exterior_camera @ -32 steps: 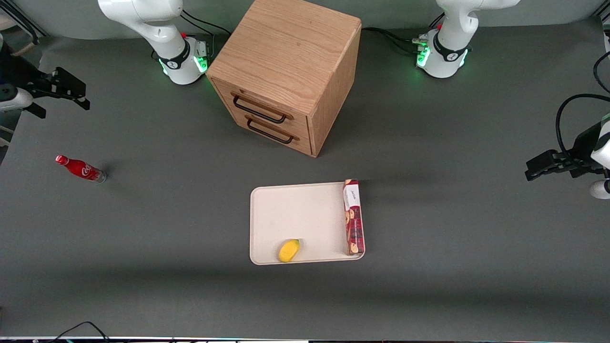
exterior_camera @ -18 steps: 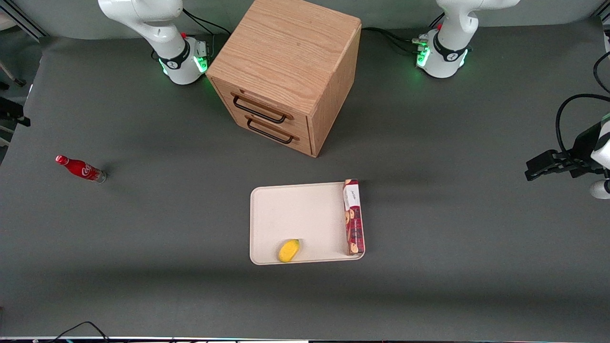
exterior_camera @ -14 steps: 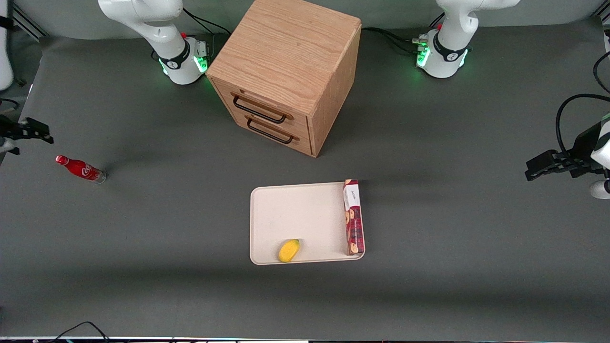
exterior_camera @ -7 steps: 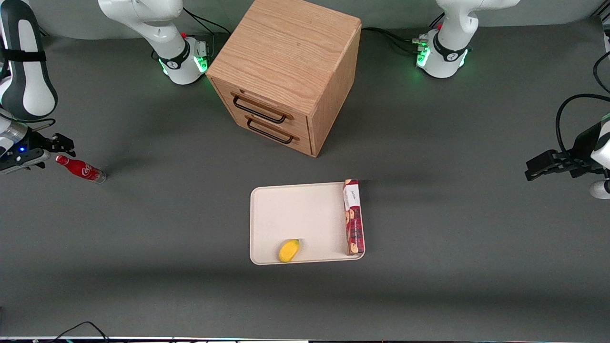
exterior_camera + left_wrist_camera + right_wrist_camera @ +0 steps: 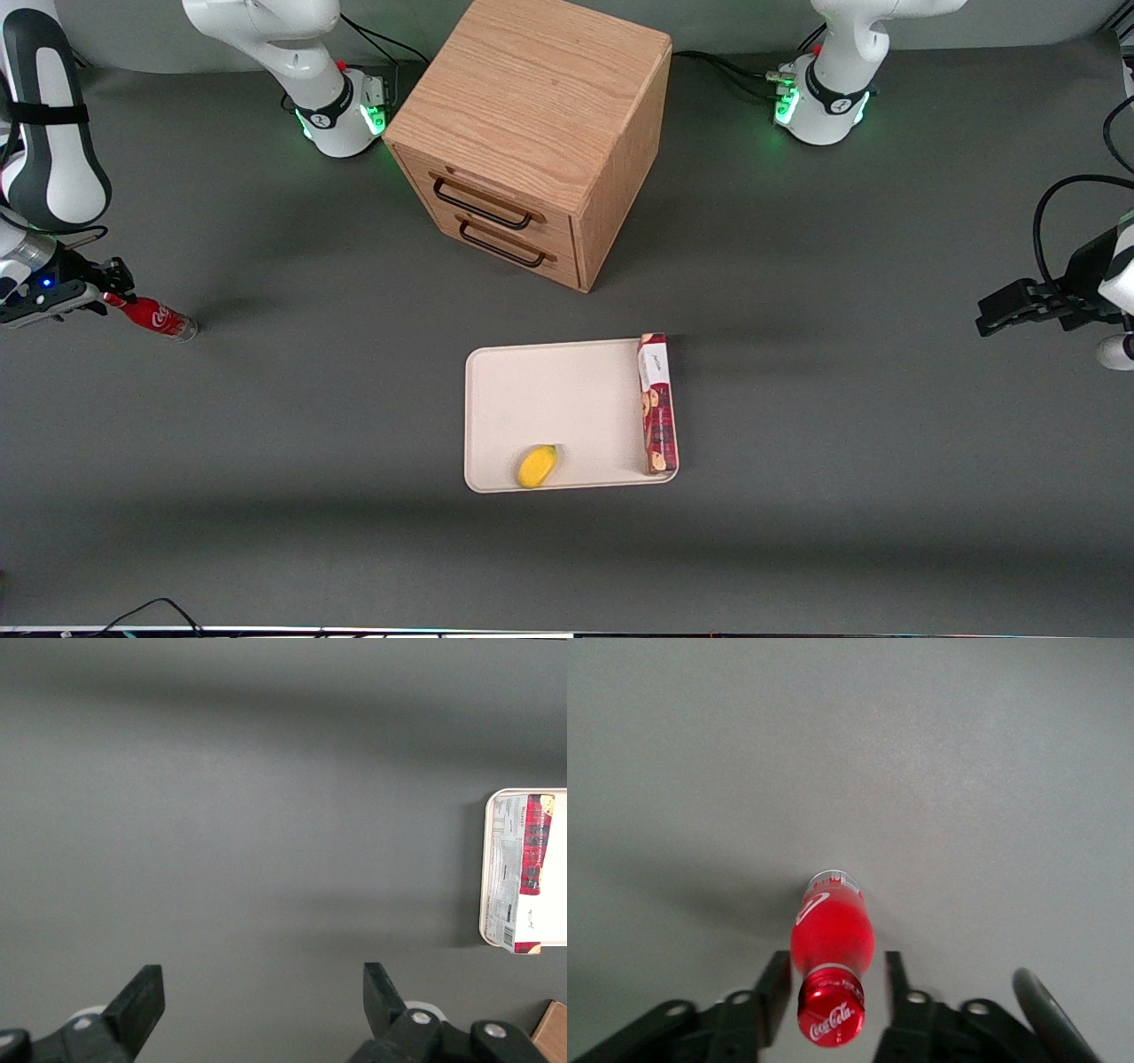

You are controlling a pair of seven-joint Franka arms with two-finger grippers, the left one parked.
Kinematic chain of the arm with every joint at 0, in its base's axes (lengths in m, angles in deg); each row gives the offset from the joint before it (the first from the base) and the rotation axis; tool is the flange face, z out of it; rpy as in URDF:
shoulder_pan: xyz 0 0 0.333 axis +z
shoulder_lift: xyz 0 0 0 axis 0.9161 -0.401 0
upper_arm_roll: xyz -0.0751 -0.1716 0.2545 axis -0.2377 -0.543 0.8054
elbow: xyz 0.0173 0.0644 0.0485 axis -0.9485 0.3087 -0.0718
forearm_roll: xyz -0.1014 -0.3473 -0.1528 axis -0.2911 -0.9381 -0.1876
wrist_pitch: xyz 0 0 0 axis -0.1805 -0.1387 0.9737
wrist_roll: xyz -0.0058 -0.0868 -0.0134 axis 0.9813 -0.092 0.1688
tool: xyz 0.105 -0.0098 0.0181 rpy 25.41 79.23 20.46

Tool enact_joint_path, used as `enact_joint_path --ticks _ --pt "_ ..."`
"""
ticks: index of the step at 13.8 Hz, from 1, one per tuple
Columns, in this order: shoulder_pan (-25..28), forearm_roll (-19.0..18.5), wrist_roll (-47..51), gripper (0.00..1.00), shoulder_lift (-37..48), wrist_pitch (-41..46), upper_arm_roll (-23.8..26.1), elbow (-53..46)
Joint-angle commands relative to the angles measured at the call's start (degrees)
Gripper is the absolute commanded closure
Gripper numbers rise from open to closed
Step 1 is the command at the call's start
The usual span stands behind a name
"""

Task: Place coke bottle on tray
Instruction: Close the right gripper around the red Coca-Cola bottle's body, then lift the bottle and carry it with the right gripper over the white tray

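We see the coke bottle (image 5: 156,316) standing upright on the dark grey table (image 5: 354,532), far toward the working arm's end and well apart from the tray (image 5: 549,399). Taking the bottle as our landmark, the gripper (image 5: 113,285) sits right at its top: in the front view the black fingers cover the cap end, while the red body and silvery base show clear of them.

From the right wrist view we look straight down the bottle (image 5: 832,970). Its red cap with white script lies between the two black fingers (image 5: 775,985), one on each side of the neck. The gripper (image 5: 835,983) is spread somewhat wider than the bottle, and we see a narrow gap of grey table on both sides, so the fingers are around the neck and not pressing on it. The base rests on the table.

The tray lies flat, well away from the bottle toward the middle of the table and nearer to the front camera than the wooden drawer cabinet (image 5: 532,133). On the tray we see a small yellow fruit (image 5: 537,466) at the edge nearest the front camera and a long red-brown cookie box (image 5: 657,403) along the edge toward the parked arm.
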State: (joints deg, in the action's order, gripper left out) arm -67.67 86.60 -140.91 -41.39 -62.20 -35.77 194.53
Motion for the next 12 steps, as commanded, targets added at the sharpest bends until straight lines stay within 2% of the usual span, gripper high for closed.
enact_joint_path --ticks 1,4,5,7,9,12 --pt "0.17 1.63 -2.24 0.93 -0.24 -0.29 -0.37 -0.20" --pt "0.78 1.63 -1.63 0.98 0.81 0.41 -0.20 -0.73" --pt "1.04 1.63 -0.84 1.00 2.47 3.64 0.15 -1.86" --pt "1.05 1.63 1.17 1.00 4.33 16.17 2.34 -9.04" --pt "0.96 1.45 5.04 1.00 4.51 29.62 6.20 -20.71" --pt "0.96 0.49 13.98 1.00 3.90 43.96 14.45 -36.80"
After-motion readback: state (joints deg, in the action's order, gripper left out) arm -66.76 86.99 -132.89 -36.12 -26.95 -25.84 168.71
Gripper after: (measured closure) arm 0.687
